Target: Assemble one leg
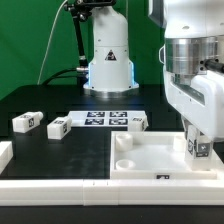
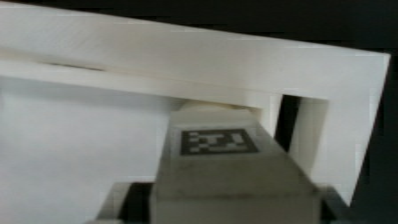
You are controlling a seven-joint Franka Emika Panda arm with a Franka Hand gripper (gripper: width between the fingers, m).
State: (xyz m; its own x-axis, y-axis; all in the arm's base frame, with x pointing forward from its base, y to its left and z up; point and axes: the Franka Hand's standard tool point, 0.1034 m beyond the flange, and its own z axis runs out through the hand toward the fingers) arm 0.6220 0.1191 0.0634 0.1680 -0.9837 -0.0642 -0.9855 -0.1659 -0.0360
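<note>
My gripper (image 1: pixel 196 138) is shut on a leg (image 1: pixel 198 151), a small white block with a black-and-white tag. It holds the leg upright over the large white tray-like piece (image 1: pixel 150 160), at that piece's near corner on the exterior view's right. In the wrist view the leg (image 2: pixel 219 140) runs from between my fingers (image 2: pixel 139 200) to a round socket in the tray's corner (image 2: pixel 302 110). The leg's far end is at the socket; I cannot tell if it is seated. Three more legs (image 1: pixel 27 122) (image 1: pixel 58 127) (image 1: pixel 138 120) lie on the black table.
The marker board (image 1: pixel 108 118) lies flat between the loose legs. The robot's white base (image 1: pixel 108 60) stands behind it. A white rail (image 1: pixel 50 185) runs along the front edge, and a small white piece (image 1: pixel 4 152) sits at the exterior view's left.
</note>
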